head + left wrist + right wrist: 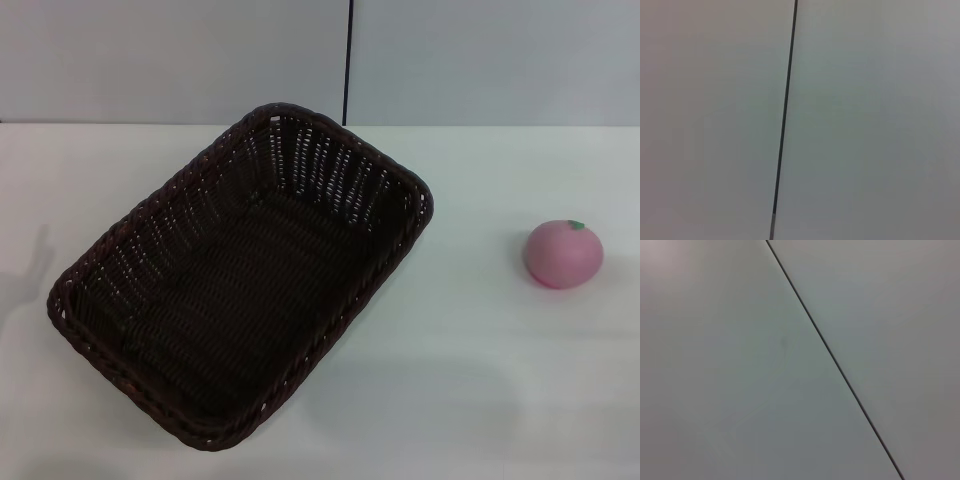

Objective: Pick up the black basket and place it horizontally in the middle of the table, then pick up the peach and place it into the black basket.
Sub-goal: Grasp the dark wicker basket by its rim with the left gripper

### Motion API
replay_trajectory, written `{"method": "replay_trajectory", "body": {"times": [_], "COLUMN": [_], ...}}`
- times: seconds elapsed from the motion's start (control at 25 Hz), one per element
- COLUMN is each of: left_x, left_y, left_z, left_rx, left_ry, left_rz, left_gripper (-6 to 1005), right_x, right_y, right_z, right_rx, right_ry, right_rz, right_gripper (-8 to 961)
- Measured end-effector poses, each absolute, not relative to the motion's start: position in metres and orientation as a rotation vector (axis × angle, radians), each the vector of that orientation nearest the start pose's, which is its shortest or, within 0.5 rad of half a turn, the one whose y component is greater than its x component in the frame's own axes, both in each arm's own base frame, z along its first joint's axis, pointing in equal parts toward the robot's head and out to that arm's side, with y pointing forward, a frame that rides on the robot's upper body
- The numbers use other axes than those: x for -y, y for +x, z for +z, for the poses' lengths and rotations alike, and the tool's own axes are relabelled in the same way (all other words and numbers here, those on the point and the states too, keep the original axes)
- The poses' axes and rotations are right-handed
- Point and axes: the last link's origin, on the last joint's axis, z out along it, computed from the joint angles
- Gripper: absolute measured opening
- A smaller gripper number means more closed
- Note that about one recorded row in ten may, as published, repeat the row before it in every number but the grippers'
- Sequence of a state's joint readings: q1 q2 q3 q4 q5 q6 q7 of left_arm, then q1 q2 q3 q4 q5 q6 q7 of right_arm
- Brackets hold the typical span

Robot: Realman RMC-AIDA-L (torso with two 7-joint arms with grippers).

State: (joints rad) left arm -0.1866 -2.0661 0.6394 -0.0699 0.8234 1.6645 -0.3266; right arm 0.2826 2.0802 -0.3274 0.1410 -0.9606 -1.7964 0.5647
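Note:
The black basket (240,280) lies on the white table (470,380), left of the middle in the head view. It is turned diagonally, one short end toward the far right and the other toward the near left. It is empty. The pink peach (564,254) sits on the table at the right, well apart from the basket, its green leaf mark on top. Neither gripper shows in the head view. Both wrist views show only a plain grey wall with a thin dark seam.
A grey wall with a dark vertical seam (348,60) stands behind the table's far edge. A faint shadow (30,275) lies on the table at the far left. Bare tabletop lies between the basket and the peach.

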Motion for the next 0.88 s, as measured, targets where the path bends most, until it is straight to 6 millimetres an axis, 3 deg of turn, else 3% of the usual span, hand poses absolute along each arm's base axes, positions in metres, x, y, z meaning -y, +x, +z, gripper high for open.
{"method": "replay_trajectory", "body": {"times": [0.36,0.6,0.72,0.76,0.88], "left_x": [-0.207,-0.228,-0.248,-0.248,-0.262], "left_y": [-0.377,-0.373,-0.347,-0.347,-0.317], "left_z": [0.038,0.077,0.109,0.109,0.127], "left_rx": [0.555,0.585,0.605,0.605,0.639], "left_ry": [-1.484,-1.791,-2.068,-2.068,-2.269], "left_rz": [-0.932,-0.996,-0.958,-0.958,-0.796], "left_gripper": [810,808,807,807,806], "right_x": [-0.234,-0.229,-0.228,-0.228,-0.227], "right_y": [0.343,0.347,0.348,0.348,0.347], "right_z": [0.039,0.041,0.044,0.044,0.048], "right_rx": [-0.598,-0.601,-0.586,-0.586,-0.558], "right_ry": [-1.198,-1.191,-1.185,-1.185,-1.178], "right_rz": [1.262,1.247,1.245,1.245,1.251], "right_gripper": [717,717,717,717,716]}}
